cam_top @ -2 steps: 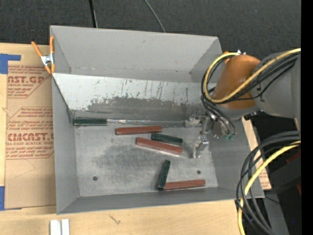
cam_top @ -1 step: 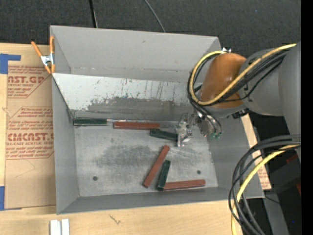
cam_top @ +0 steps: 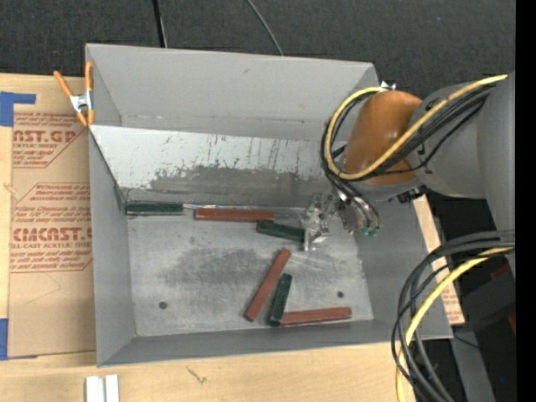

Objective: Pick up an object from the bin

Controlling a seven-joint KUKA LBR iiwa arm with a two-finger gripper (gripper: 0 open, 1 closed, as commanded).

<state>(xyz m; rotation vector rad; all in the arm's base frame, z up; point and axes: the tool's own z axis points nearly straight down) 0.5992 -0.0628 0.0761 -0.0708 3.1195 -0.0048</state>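
Grey metal fills the middle of the scene: a bin with sloped walls and a scratched, worn floor, seen from above. On this floor lie six short sticks, some red-brown and some dark green. Along the far edge of the floor, in the left part of the frame, lies a dark green stick, and to the right of it, almost in one line, a long red-brown stick. Just right of that one lies another dark green stick, a little tilted. The gripper is low in the bin, right of the centre of the frame, at the right end of this tilted green stick. I cannot tell whether the gripper is spread or pressed together, and I also cannot tell whether it touches the stick. Above it the orange cover and yellow cables of the arm come in from the right. Lower in the frame, near the front wall, three sticks lie together: a slanted red-brown stick, a short dark green stick touching it, and a flat-lying red-brown stick
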